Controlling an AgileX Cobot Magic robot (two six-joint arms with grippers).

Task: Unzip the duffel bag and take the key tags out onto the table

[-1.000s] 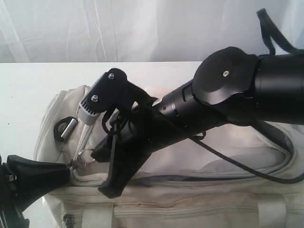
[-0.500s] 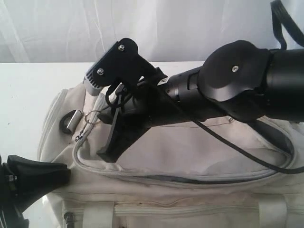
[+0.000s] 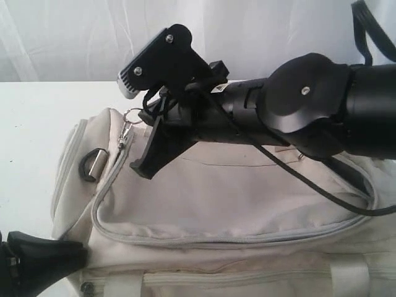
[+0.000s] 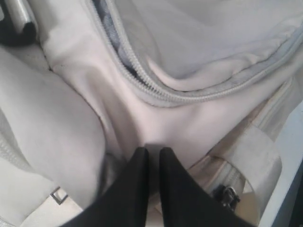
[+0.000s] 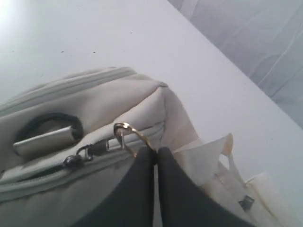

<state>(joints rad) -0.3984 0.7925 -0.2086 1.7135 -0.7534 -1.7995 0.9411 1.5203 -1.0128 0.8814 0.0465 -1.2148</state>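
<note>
The cream duffel bag lies on the white table. My right gripper reaches across to the bag's left end and is shut on the metal ring of the zip pull. The ring and slider hang just below the fingertips. The zip track curves round the top flap, and grey lining shows in the gap. My left gripper is at the bag's near left corner, fingers pinched together on the fabric. No key tags are in view.
A black D-ring with a metal sleeve sits on the bag's left end, close to the zip pull. A webbing handle crosses the near side. A white curtain hangs behind the table. Bare tabletop lies beyond the bag's end.
My right gripper has carried the zip pull from the near left corner up round the bag's left end. The flap now lies flatter. My left gripper sits lower in view.
</note>
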